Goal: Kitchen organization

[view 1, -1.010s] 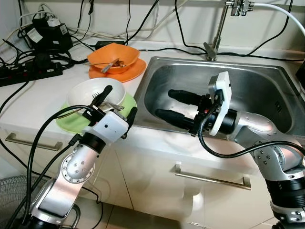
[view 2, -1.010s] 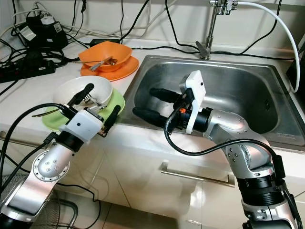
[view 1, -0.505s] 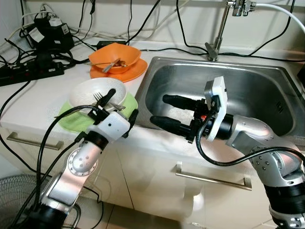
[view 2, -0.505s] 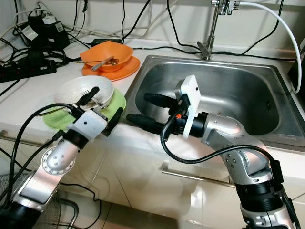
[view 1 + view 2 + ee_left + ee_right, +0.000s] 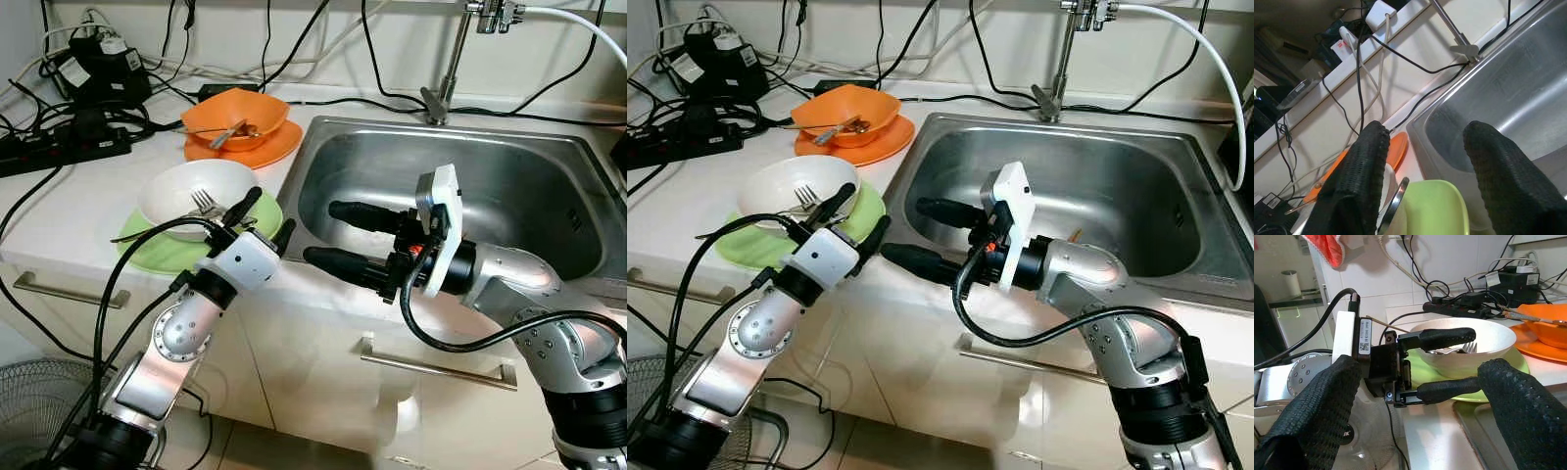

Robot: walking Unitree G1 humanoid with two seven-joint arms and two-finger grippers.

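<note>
Both claws spread and empty: left claw (image 5: pixel 263 217) beside the white bowl (image 5: pixel 186 191) with fork (image 5: pixel 203 202) on green plate (image 5: pixel 167 253); right claw (image 5: pixel 333 235) at the sink (image 5: pixel 549 186) rim. Dishes remain on the table (image 5: pixel 59 211); nothing looks moved yet.

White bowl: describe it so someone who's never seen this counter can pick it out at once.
Start at the steel sink and move to the counter on the robot's left. Two stacks sit there: the nearer is a white bowl on a light green plate, with a fork inside, just beyond the open left hand. The farther stack, an orange bowl on an orange plate, is the lookalike.
</note>
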